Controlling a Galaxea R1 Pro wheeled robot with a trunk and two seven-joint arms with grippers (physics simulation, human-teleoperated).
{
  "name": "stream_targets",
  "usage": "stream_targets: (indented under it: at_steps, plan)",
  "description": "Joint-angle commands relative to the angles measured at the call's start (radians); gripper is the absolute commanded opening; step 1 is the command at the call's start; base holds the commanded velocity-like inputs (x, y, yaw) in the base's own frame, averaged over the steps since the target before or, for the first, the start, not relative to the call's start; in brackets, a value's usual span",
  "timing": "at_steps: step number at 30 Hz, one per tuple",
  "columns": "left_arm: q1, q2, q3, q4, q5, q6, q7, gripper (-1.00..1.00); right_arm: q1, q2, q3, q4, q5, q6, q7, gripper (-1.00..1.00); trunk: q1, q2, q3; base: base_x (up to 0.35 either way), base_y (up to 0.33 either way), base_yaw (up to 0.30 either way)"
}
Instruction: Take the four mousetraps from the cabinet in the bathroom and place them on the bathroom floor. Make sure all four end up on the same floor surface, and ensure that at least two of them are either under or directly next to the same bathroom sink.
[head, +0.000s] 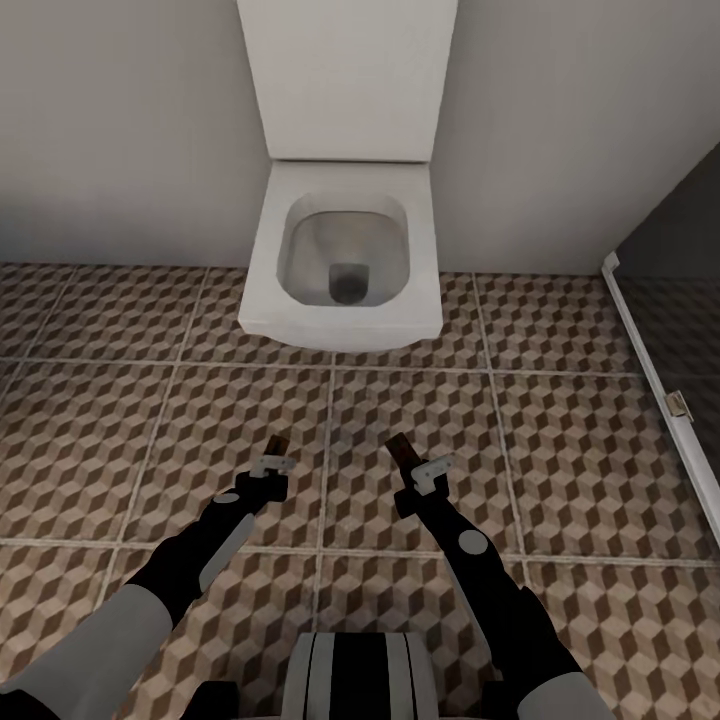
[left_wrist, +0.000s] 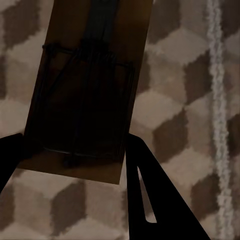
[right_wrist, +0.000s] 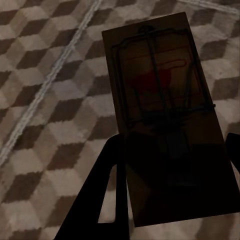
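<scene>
Each gripper pinches one flat tan wooden mousetrap with dark wire: left gripper (head: 277, 452) on one mousetrap (left_wrist: 85, 90), right gripper (head: 408, 460) on the red-marked mousetrap (right_wrist: 167, 115). Both hang above the cube-patterned brown-and-cream tiled bathroom floor (head: 560, 420). Directly ahead stands a white square toilet (head: 345, 255) against the pale wall; a white-framed glass panel (head: 655, 370) borders the right.

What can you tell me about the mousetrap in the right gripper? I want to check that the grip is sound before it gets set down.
The mousetrap is a flat rectangular wooden board, dark in shadow, with dark wire on its face and a red mark under the wire. The right gripper clamps its near end between two black fingers, one at each long edge. Its far end juts out past them, over the cube-patterned bathroom floor. In the head view it points forward toward the white toilet, held above the tiles.
</scene>
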Motion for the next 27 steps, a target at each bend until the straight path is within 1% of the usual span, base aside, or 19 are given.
stream_targets:
  at_steps: [1,13,27]
  plan:
    - [-0.001,0.002,-0.006,-0.002,0.007,0.003,0.011,-1.00,0.000,0.000,-0.001,-0.002,0.010,0.006,0.004,-1.00,0.000,0.000,-0.001,0.002,0.000,0.000]
    - [-0.001,0.002,-0.006,-0.004,0.007,0.003,0.011,-1.00,0.000,0.000,-0.001,-0.002,0.010,0.007,0.004,-1.00,0.005,-0.003,-0.049,0.000,0.000,0.000]
    - [-0.001,0.002,-0.007,-0.007,0.007,0.003,0.011,-1.00,0.000,0.000,0.000,-0.002,0.010,0.006,0.004,-1.00,0.005,-0.003,-0.069,0.000,0.000,0.000]
